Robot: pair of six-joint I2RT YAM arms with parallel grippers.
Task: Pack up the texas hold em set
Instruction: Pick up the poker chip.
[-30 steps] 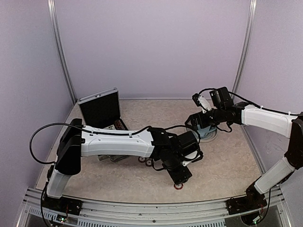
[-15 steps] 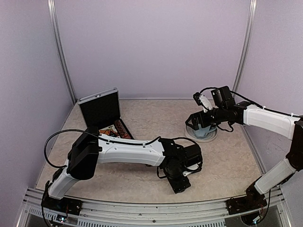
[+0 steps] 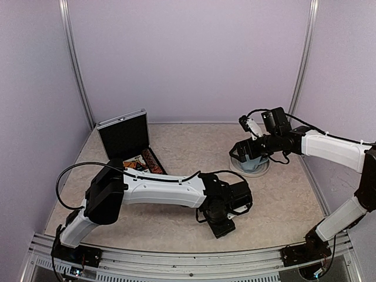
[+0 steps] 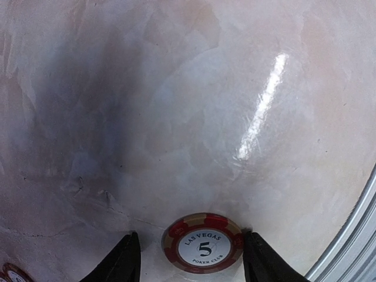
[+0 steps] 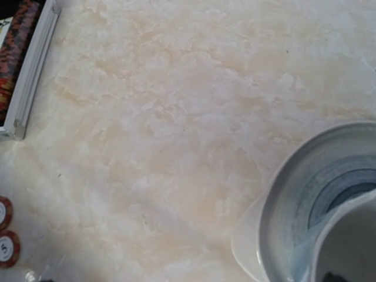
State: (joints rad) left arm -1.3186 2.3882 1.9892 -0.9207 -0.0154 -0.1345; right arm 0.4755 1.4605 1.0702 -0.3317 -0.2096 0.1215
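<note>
- Far left, at about 10 o'clock on the worktop [image 3: 282,200], the silver briefcase [image 3: 123,136] stands with its lid up and the black lining facing the room. Something dark red-brown lies in its tray, but I cannot make out which pieces.
- Two loose chips [image 5: 7,248] lie on the worktop a little way off the case, at the 8 o'clock corner of the right wrist view.
- The left arm reaches across to the middle of the near side, so the left gripper [image 4: 189,238] hangs low over the worktop at roughly 6 o'clock.
- Right under it a red-and-white poker chip [image 4: 202,244] marked 5 lies flat, face up.
- The fingers [image 4: 120,261] are parted and stand at the chip's 9 and 3 o'clock. The 3 o'clock one is at the rim, perhaps touching. The 9 o'clock one has a sliver of bare worktop before it. I'd say the chip is bracketed, not yet gripped.
- The chip is round, so there is no long axis to line up, and a pinch across the rim should serve. Being thin and flat, it may slip.
- From the chip, the briefcase lies well apart toward 10 o'clock.
- At 2 o'clock the right gripper [image 3: 247,154] is spread wide with nothing held that I can see. It hovers by the grey-blue cup [image 3: 254,163] on its saucer [image 3: 265,170], well apart from the chip, so the left arm is the nearer.
</note>
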